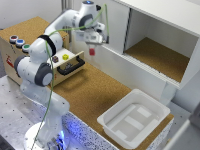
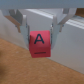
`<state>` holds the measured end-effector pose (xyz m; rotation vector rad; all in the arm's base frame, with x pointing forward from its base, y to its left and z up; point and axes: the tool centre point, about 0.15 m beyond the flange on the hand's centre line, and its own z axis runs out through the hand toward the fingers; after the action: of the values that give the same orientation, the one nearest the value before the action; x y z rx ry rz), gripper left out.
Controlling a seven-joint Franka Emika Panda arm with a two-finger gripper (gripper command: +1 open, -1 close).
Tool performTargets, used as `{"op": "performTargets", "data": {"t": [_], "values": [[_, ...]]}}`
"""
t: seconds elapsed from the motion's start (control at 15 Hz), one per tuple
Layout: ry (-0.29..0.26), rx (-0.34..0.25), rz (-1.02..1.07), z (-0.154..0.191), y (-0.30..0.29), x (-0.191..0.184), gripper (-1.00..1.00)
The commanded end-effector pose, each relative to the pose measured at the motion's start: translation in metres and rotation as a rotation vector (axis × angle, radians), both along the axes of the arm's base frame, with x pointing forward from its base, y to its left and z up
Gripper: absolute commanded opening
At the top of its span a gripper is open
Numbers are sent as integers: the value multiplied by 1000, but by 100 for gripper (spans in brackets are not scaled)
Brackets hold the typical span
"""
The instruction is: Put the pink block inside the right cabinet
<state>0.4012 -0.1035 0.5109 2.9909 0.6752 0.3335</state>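
Pink block (image 2: 40, 43): small rigid cube, lettered face, likely light. Pinched on opposite sides by gripper (image 2: 39, 31), held in air left of right cabinet (image 1: 159, 55) opening. Side-face grip suits; may slip.

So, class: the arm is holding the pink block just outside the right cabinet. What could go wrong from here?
1. If the pink block dips lower than the right cabinet's front wall, moving straight across might knock it against that wall.
2. The gripper jaws clamp only the block's upper sides, so a bump might tilt or drop it.
3. If it drops here, it would likely land on the cork table, outside the cabinet.
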Motion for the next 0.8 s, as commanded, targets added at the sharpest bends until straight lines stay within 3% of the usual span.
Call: {"op": "performTargets", "data": {"t": [0.0,0.07,0.13,0.4,0.6,0.73], "values": [[-45,41,-139,0,-106,30,-100],[-39,42,-168,4,-124,40,-100],[-39,-14,-190,13,-135,49,-100],[-83,-39,-249,42,-182,81,-100],[-116,-24,-275,44,-205,99,-100],[-133,20,-265,39,-215,114,-100]]}}
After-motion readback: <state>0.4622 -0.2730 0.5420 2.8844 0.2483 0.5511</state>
